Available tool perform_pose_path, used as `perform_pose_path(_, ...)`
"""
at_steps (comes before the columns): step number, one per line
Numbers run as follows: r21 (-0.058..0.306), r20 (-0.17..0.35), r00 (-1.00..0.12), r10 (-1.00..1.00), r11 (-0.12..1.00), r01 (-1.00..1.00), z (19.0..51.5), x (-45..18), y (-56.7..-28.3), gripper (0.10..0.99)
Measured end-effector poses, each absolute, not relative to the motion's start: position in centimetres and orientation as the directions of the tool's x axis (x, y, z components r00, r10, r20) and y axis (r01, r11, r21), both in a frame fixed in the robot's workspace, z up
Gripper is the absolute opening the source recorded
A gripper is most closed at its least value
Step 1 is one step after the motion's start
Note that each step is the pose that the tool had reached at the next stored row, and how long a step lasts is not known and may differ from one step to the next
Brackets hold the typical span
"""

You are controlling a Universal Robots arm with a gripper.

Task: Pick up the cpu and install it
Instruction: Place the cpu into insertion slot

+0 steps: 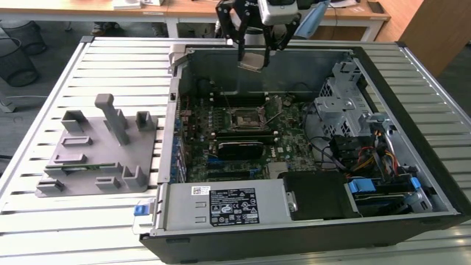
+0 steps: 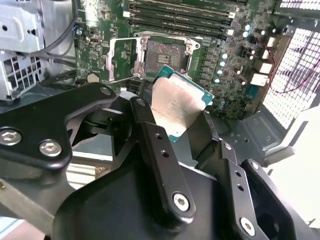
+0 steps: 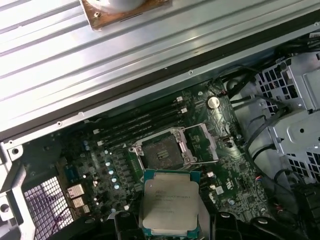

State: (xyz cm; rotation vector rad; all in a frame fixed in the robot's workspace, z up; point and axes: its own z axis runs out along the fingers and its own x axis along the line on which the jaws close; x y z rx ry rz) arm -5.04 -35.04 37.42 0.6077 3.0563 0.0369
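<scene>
One cpu point(image 3: 169, 204) clamped in hand point(image 1: 255, 55) above motherboard point(image 3: 227, 127), socket point(image 3: 167, 150) open; cpu print unreadable.

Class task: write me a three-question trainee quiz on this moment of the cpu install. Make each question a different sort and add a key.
1. True or false: the pincer is shut on the cpu.
2. Fill in the blank: the socket on the motherboard is ___ (filled or empty).
3. Multiple choice: the cpu is A) seated in the socket; B) held in the air over the motherboard; C) lying flat on the motherboard.

Key: 1 true; 2 empty; 3 B.
</scene>
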Motion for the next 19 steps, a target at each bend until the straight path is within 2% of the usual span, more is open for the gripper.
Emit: perform_pose_path(19,0.027,-0.021,-0.841,0.541,0.841,0.54,37.32,-5.04,-34.78,0.529)
